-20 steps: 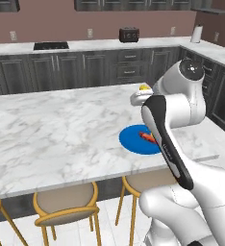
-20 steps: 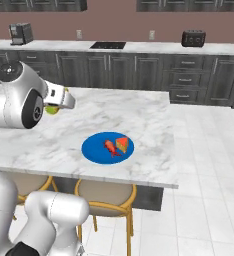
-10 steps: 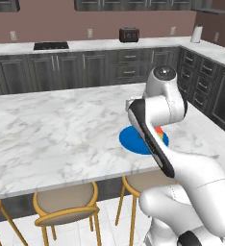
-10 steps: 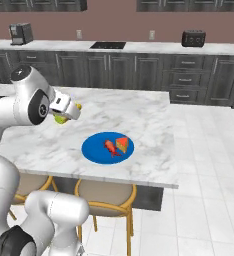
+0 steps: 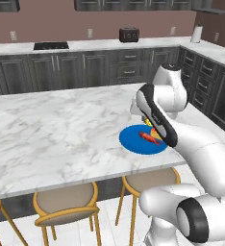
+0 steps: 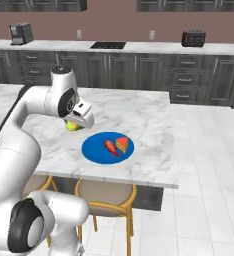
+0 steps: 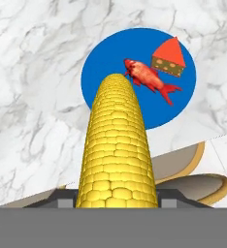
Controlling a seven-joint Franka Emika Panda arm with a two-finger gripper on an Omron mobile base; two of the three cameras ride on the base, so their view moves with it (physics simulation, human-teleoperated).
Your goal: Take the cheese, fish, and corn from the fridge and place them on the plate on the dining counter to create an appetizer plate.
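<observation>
My gripper is shut on the corn, a yellow cob that points away from the hand toward the blue plate. From the right base view the gripper hangs just above the dining counter, left of the plate, with the corn showing under it. On the plate lie the red-orange fish and the cheese wedge, side by side. The fish and cheese sit right of the plate's centre. The plate and cheese are partly behind my forearm. The fridge is out of view.
Yellow-framed round stools stand under the counter's near edge. Dark wall cabinets with a marble worktop run along the back, carrying a toaster and a coffee machine. Open tiled floor lies right of the island.
The arm has swung right and down over the counter, carrying the corn from the island's far-left side to just beside the plate. The fish and cheese have not moved.
</observation>
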